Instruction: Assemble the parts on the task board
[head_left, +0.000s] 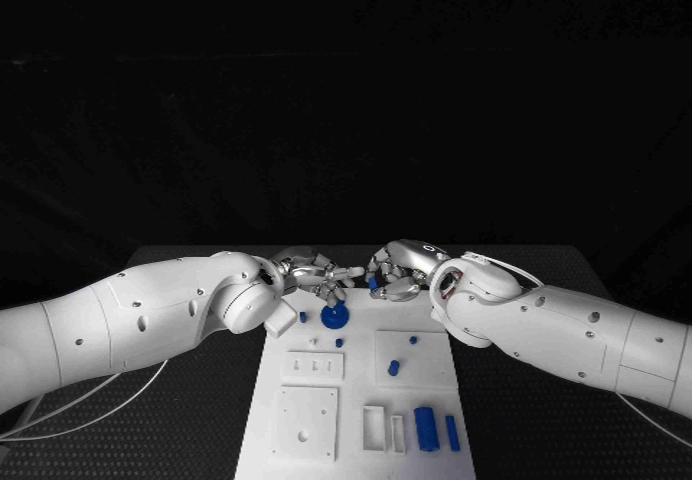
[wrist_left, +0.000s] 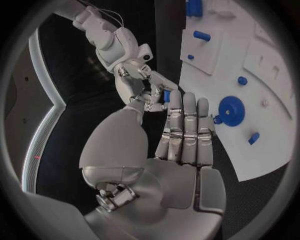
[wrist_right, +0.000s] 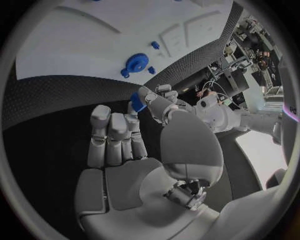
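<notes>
Two hands meet at the far end of the task board (head_left: 361, 400). Right hand (head_left: 397, 268) pinches one blue part (head_left: 374, 283); left hand (head_left: 310, 272) open, holding nothing. One blue gear (head_left: 335, 318) on board.

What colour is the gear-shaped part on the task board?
Blue. The gear-shaped part shows best in the left wrist view.

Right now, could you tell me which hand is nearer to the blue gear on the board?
Left. The left hand hovers just behind the blue gear, fingers near it. The right hand sits further off to the side, pinching a small blue part.
</notes>
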